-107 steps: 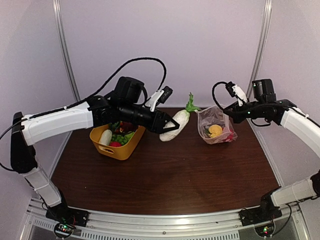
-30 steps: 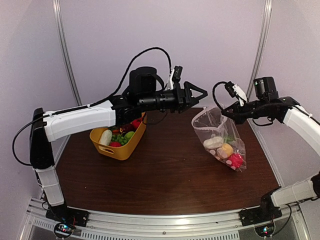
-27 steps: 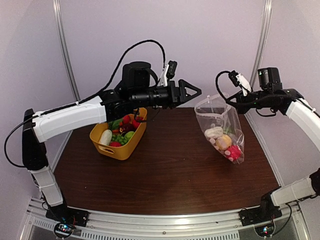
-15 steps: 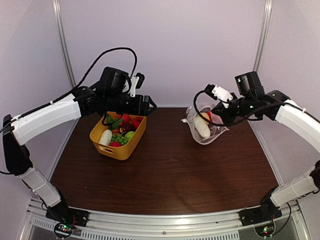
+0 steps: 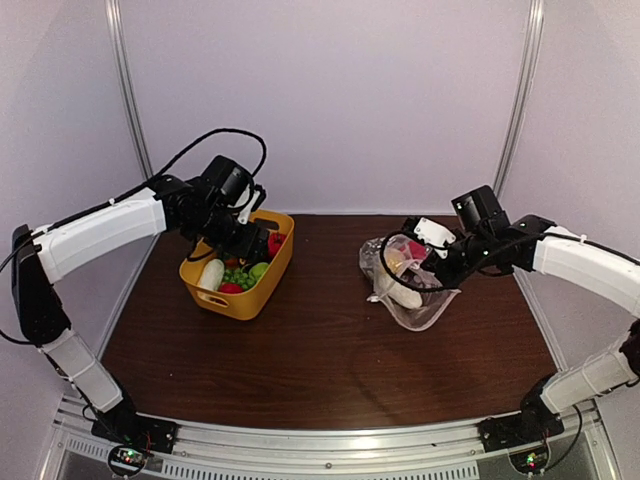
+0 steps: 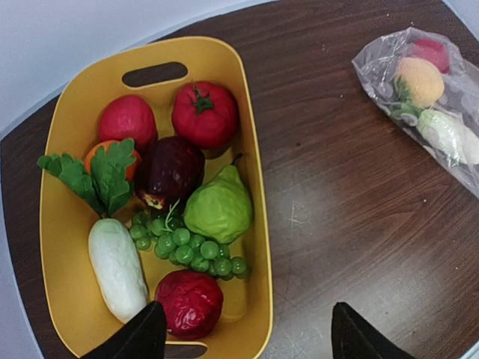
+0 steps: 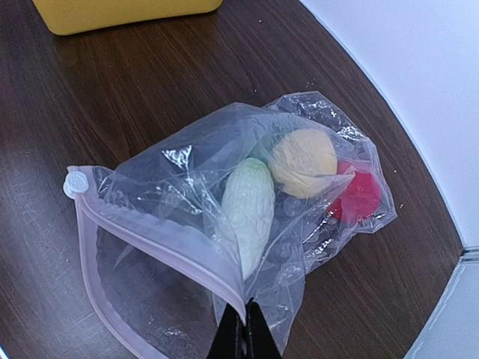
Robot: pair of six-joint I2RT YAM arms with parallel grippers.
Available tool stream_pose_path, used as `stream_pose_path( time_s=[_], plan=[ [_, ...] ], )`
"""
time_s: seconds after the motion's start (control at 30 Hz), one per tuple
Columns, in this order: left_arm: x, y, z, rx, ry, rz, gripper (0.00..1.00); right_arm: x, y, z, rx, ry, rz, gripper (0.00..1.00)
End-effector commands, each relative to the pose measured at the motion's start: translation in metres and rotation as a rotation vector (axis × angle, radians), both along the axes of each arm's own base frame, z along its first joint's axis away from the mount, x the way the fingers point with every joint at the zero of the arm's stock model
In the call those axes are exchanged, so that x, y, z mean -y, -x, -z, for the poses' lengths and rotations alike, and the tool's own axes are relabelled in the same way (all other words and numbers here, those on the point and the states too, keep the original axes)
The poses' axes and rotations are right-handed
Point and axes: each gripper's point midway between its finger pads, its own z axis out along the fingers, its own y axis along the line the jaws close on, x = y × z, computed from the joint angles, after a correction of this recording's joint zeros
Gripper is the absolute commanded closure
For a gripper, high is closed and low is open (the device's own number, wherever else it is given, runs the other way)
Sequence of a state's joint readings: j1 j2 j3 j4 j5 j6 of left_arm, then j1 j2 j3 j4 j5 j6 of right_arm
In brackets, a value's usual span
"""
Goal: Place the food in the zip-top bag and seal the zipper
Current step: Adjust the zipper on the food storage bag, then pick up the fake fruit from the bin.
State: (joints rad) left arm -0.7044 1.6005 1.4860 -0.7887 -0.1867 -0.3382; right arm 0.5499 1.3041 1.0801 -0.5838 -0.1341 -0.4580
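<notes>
- table [image 5: 330, 360]: dark wood-grain top. Only the top view shows it whole, with both arms over it.
- yellow tub [image 6: 256, 224]: at the table's left rear. The top view hides part of it behind the left arm, while the left wrist view shows all its contents.
- zip-top bag [image 7: 187, 187]: lies on the table, well to the right of the tub, its mouth gaping.
- left gripper [image 6: 247, 336]: fingers spread wide with nothing between them, above the tub's end.
- right gripper [image 7: 241, 329]: fingers pressed together, pinching the bag's mouth edge.
- food in the tub: tomato [image 6: 204, 114], green pear [image 6: 218, 208], grapes [image 6: 187, 247], white radish [image 6: 118, 269], dark purple fruit [image 6: 168, 170].
- food in the bag: pale radish [image 7: 249, 209], yellow fruit [image 7: 303, 162], red piece [image 7: 358, 196].
- zipper [image 7: 161, 239]: pinkish strip, unsealed. Its slider [image 7: 72, 183] is plain only in the right wrist view.
</notes>
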Motion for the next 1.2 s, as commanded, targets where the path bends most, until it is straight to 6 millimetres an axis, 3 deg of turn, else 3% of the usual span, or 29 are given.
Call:
stream_pose_path(
  time_s=[0.0,0.13,0.37,0.57,0.8,0.97,1.07,1.17],
  plan=[
    [-0.024,-0.005,0.036,-0.106,-0.085,-0.028,0.25,-0.011,-0.003,-0.012,0.039,-0.1,0.002,1.0],
    [-0.04,-0.011,0.052,-0.158,-0.134,-0.052,0.3,-0.01,-0.002,-0.008,0.044,-0.105,-0.001,1.0],
    [-0.069,-0.025,0.08,-0.244,-0.184,-0.103,0.3,-0.001,0.002,-0.003,0.073,-0.115,0.013,1.0],
    [-0.069,-0.023,0.111,-0.361,-0.183,-0.063,0.32,0.002,0.004,-0.001,0.073,-0.126,0.017,1.0],
    [-0.071,-0.013,0.151,-0.492,-0.238,-0.058,0.24,0.001,0.006,0.003,0.06,-0.129,0.007,1.0],
    [-0.072,-0.012,0.161,-0.506,-0.251,-0.056,0.39,0.001,0.006,0.005,0.056,-0.127,0.005,1.0],
    [-0.072,-0.014,0.158,-0.494,-0.252,-0.055,0.5,0.0,0.005,0.007,0.051,-0.125,0.005,1.0],
    [-0.073,-0.016,0.149,-0.483,-0.254,-0.061,0.55,0.0,0.005,0.008,0.049,-0.124,0.006,1.0]
  ],
)
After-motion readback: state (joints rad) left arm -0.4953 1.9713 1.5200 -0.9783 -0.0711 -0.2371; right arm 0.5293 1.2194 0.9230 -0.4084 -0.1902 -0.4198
